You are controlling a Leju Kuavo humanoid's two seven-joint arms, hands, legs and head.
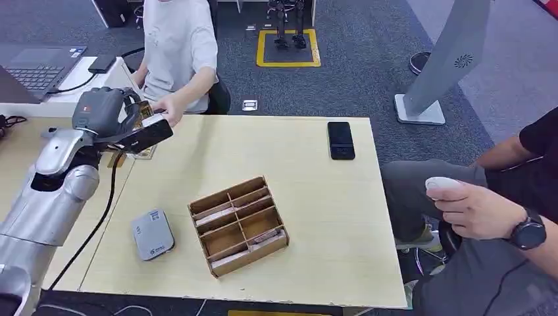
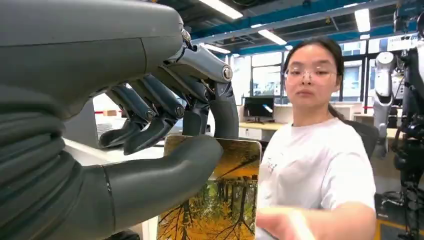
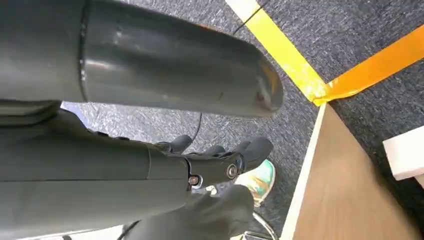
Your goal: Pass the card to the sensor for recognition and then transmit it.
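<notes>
While raised at the far left corner of the table [image 1: 316, 197], left hand [image 1: 108, 118] pinches the card [image 2: 220, 200] between thumb and fingers [image 2: 150, 117], other fingers curled above it. Card printed with an autumn scene of yellow-orange trees; no readable writing on it. Held upright off the tabletop, just in front of a seated person in a white T-shirt [image 1: 177, 49], whose outstretched hand [image 1: 168, 108] sits right beside the card; contact between that hand and the card cannot be told.

Right hand [image 3: 215, 165] hangs beside the table edge over grey carpet and yellow floor tape [image 3: 295, 60], fingers loosely curled and apart with nothing in them.

On the table: grey sensor [image 1: 152, 234] near the front left, bearing a small label and logo too small to read; wooden divided box [image 1: 238, 225] just beside it, holding cards in some compartments; black phone [image 1: 341, 139] lying flat well apart toward the far right. Laptop [image 1: 36, 66] on the neighbouring desk at far left. At right, a second person's hand [image 1: 470, 207] with a black wristwatch [image 1: 528, 232] grips a small white device [image 1: 442, 185]. Black swirl logo on a grey stand [image 1: 454, 59] beyond the table.
</notes>
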